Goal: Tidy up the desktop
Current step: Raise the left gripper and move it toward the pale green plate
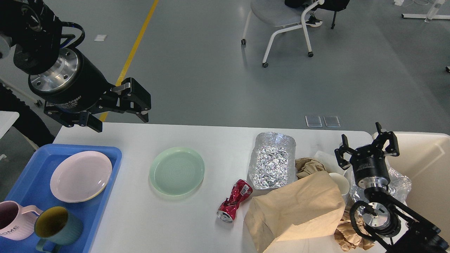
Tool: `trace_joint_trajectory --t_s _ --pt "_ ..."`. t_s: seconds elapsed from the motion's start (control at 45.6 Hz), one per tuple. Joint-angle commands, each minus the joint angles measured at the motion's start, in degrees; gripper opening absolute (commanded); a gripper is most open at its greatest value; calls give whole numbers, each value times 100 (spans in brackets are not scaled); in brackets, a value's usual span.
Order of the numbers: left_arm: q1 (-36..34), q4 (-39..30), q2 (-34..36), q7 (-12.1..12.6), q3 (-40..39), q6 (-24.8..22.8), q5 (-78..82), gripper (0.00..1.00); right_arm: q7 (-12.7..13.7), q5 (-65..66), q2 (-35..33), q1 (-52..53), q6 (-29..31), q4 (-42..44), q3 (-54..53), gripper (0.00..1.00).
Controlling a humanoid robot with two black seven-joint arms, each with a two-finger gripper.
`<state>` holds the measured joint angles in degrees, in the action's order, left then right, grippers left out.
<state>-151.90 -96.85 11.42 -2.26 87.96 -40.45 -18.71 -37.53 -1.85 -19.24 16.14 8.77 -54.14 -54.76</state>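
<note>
The white desktop (168, 218) fills the lower part of the head view. On it lie a pale green plate (177, 171), a crushed red can (234, 200), a crinkled foil tray (272, 160), a brown paper bag (295, 211), crumpled brown paper (309, 165) and a white paper cup (340, 182). My left gripper (121, 123) is open and empty, held high over the desktop's back left edge. My right gripper (362, 138) is open and empty, pointing level above the rubbish at the right end.
A blue tray (114, 158) at the left holds a pink plate (81, 176), a pink mug (14, 219) and a teal mug (56, 225). A beige open bin (427, 161) stands at the right edge, with clear plastic wrap (400, 182) beside it. A chair (281, 21) stands on the floor behind.
</note>
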Motion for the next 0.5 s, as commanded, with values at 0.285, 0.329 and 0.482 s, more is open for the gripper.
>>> trace_joint_trajectory --t_s 0.285,0.329,0.482 --pt "889 140 343 -3 28 397 52 96 0 0 0 -6 2 0 0 100" --pt "1030 237 431 -3 2 397 52 96 0 0 0 3 -7 0 0 100" --pt "2013 720 555 -20 -129 703 -54 95 0 0 0 3 2 0 0 100"
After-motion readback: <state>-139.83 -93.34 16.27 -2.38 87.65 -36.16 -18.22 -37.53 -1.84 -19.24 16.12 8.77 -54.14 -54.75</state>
